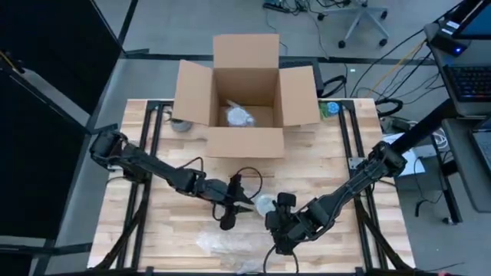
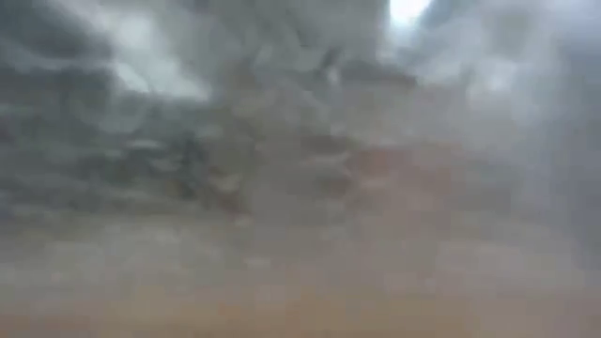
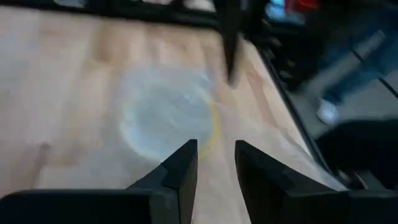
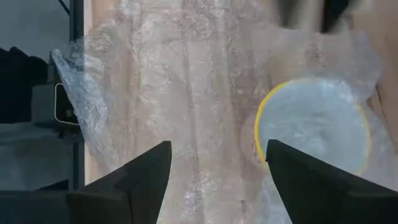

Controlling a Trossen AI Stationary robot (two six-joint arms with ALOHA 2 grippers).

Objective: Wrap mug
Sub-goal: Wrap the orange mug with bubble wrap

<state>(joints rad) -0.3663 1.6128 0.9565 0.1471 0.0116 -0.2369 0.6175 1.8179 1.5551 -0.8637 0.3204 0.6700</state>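
The mug (image 4: 311, 127), pale with a yellow rim, sits on the wooden table among clear bubble wrap (image 4: 168, 93); the wrap lies over or around it, I cannot tell which. From above, the mug (image 1: 265, 205) lies between both grippers, and the bubble wrap (image 1: 220, 244) spreads toward the near edge. My left gripper (image 1: 230, 212) is just left of the mug. Its fingers (image 3: 216, 163) stand a little apart with nothing between them, pointing at the mug (image 3: 168, 118). My right gripper (image 1: 281, 230) hovers near-right of the mug, open wide (image 4: 217, 152) over the wrap.
An open cardboard box (image 1: 245, 100) stands at the far middle of the table with a wrapped item (image 1: 238, 116) inside. A small metal object (image 1: 181, 124) lies to the left of the box. The low view is filled by blurred bubble wrap (image 2: 282, 141) close to the camera.
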